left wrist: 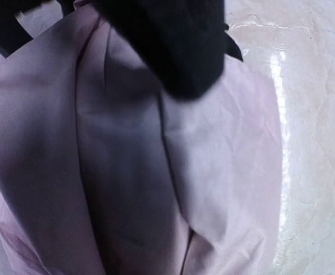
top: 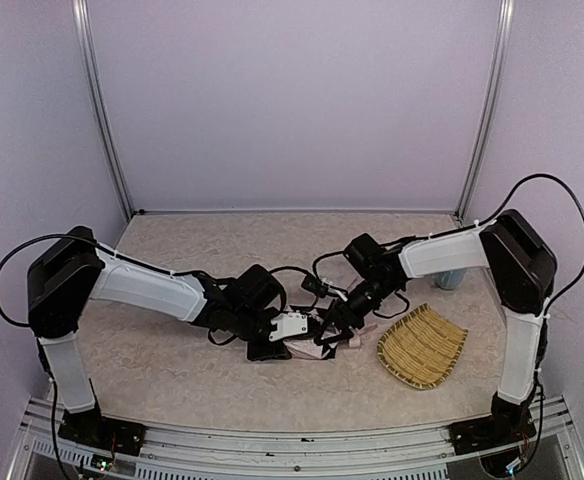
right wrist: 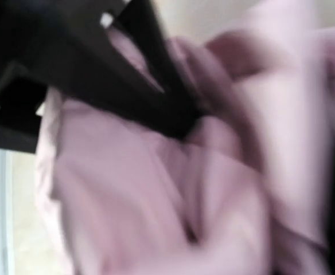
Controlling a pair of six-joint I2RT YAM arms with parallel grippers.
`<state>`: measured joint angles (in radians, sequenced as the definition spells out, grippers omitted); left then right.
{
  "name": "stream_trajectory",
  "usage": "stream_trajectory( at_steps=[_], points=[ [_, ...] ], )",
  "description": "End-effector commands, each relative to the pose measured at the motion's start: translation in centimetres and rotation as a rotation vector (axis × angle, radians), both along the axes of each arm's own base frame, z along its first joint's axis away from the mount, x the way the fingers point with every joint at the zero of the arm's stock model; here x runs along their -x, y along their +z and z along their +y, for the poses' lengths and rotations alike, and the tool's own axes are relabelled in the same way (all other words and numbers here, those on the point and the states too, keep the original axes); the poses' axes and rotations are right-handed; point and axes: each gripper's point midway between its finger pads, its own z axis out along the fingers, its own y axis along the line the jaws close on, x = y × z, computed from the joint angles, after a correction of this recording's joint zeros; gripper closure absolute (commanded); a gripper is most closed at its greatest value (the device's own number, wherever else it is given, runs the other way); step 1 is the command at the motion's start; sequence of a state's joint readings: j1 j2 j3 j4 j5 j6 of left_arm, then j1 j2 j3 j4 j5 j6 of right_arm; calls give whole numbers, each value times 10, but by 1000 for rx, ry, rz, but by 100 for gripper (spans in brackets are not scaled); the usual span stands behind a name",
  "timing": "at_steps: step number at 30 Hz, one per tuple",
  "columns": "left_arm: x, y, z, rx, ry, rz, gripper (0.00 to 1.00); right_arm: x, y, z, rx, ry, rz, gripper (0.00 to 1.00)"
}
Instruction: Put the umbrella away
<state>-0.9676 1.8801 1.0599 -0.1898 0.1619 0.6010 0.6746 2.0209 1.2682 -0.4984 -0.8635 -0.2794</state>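
The umbrella (top: 313, 350) lies as a crumpled pale pink bundle on the table between the two arms. My left gripper (top: 290, 331) presses in on it from the left and my right gripper (top: 334, 326) is opening on the right, both right at the fabric. In the left wrist view the umbrella's pink fabric (left wrist: 156, 172) fills the frame; my black fingers hang over its top. The right wrist view is blurred, with folds of the umbrella's pink fabric (right wrist: 156, 189) and a dark shape (right wrist: 98, 74) at upper left. Neither view shows how the jaws stand.
A woven straw tray (top: 424, 346) lies just right of the umbrella, near the right arm. A pale bluish object (top: 450, 279) stands behind the right forearm. Black cables (top: 307, 272) loop over the table behind the grippers.
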Motion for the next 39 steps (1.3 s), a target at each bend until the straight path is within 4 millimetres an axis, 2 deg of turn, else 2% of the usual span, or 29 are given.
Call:
stream_trajectory(
  at_steps=[1,4,7,10,13,17,22,27,33,39],
  points=[
    [56,-59,49,-211,38,379,70,-46,46,-10,-66,-145,-288,32],
    [59,-64,50,-219,77,504,70,-46,74,-18,-133,-179,-427,32],
    [57,-70,52,-230,123,614,69,-39,91,-32,-167,-219,-570,33],
    [56,-69,51,-219,144,697,69,-28,94,-40,-157,-220,-731,34],
    [57,-70,50,-224,155,742,69,-8,91,-36,-138,-163,-893,34],
    [59,-70,50,-229,159,783,69,20,73,-17,-74,-21,-1114,30],
    [61,-73,52,-244,164,816,69,10,55,1,40,41,-1197,21],
    [63,-75,55,-261,160,828,70,9,29,11,112,165,-1228,19],
    [63,-77,57,-272,155,842,69,22,-15,12,195,314,-1148,22],
    [64,-73,55,-260,127,838,69,16,-44,4,310,320,-1091,33]
  ],
)
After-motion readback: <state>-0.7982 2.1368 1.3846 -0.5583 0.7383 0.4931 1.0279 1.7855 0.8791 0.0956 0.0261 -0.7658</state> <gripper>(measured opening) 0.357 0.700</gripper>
